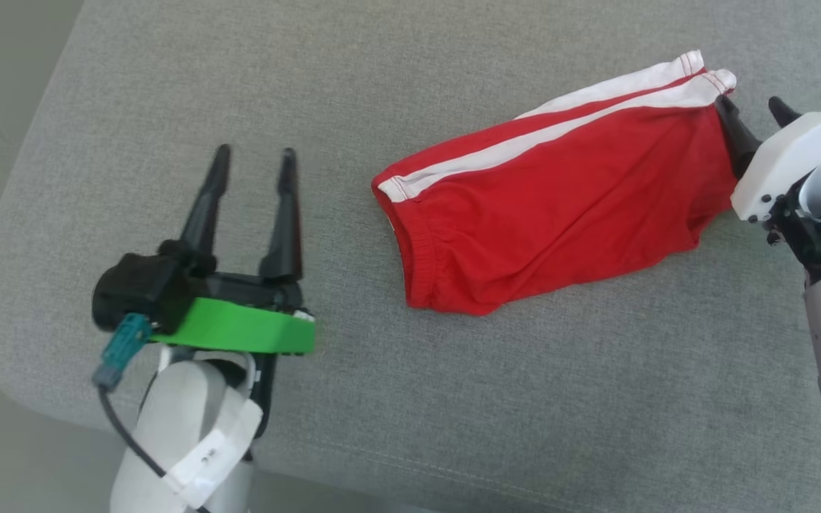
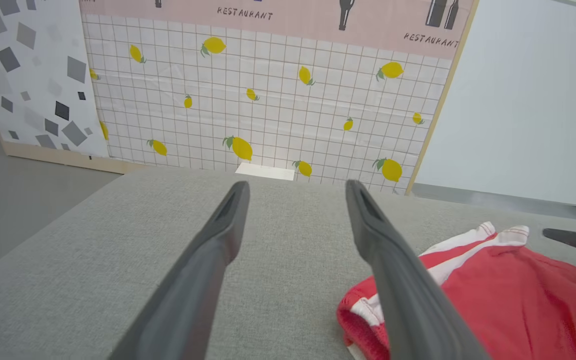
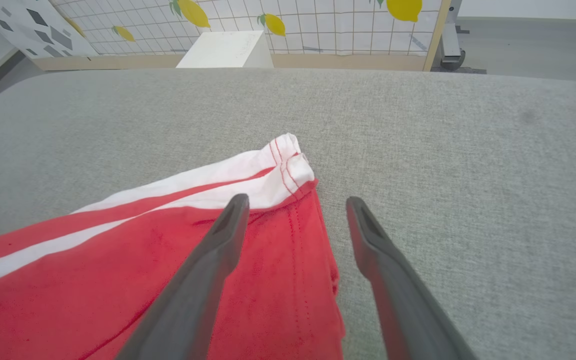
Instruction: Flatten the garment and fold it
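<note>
Red thin-fabric shorts with white side stripes (image 1: 560, 206) lie wrinkled on the grey woven cushion (image 1: 453, 413), between the two grippers. The right gripper (image 1: 747, 103) is held released, its jaws astride the leg hem, one finger over red cloth and the other over bare cushion. The left gripper (image 1: 255, 152) is likewise spread and empty, with the elastic waistband apart from it, off to its right. The step in hand is judged to be a pinch of the hem for flattening. It would be done best if the striped corner just ahead of the right fingertips were taken, both layers together, and the waistband end drawn the opposite way. The right fingers do not touch the cloth. The right arm is cut off at the picture's edge, no logo can be made out, and part of the waistband is hidden behind a left finger in the left wrist view
</note>
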{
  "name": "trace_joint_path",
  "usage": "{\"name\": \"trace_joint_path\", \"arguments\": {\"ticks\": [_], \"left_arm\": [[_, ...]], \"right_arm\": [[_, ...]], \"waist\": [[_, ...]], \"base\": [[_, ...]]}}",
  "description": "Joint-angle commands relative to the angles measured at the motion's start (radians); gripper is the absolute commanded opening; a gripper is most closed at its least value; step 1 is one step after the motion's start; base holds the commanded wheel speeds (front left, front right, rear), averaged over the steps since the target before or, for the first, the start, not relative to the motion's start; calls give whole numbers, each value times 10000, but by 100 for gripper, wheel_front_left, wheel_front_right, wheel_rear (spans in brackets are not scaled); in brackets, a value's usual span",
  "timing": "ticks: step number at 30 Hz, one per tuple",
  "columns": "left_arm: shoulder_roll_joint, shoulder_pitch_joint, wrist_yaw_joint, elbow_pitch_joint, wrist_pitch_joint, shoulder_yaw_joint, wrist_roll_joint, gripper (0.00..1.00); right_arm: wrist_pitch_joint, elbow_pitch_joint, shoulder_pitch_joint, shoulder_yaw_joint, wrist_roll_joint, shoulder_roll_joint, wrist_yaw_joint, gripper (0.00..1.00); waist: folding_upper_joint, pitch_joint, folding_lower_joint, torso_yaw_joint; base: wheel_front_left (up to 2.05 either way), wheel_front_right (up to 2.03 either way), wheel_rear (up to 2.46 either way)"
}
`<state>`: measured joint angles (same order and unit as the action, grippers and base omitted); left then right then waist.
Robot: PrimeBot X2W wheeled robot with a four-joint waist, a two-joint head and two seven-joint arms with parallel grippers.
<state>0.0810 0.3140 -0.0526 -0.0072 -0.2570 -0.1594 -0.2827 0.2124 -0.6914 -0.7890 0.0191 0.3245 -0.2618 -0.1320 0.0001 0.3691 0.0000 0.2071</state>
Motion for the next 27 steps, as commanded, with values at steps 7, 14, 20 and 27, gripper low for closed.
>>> {"name": "trace_joint_path", "arguments": {"ticks": [7,14,20,27], "left_arm": [[-297,-425,-334,-30,-46,977,197,100],[-305,-637,-154,-239,-47,1063,-206,100],[-306,-754,-51,-318,-47,1089,-252,100],[-307,-935,-77,-179,-47,1095,-207,100]], "right_arm": [[969,-1470,-1037,647,-1437,206,13,100],[3066,-2608,-1608,765,-2351,403,13,100],[3972,-2527,-1524,471,-1835,650,13,0],[3232,-1685,-882,475,-895,369,13,0]], "waist": [[-1,259,0,211],[-1,382,0,458],[-1,325,0,407],[-1,-134,0,163]], "base": [[0,0,0],[0,0,0],[0,0,0],[0,0,0]]}}
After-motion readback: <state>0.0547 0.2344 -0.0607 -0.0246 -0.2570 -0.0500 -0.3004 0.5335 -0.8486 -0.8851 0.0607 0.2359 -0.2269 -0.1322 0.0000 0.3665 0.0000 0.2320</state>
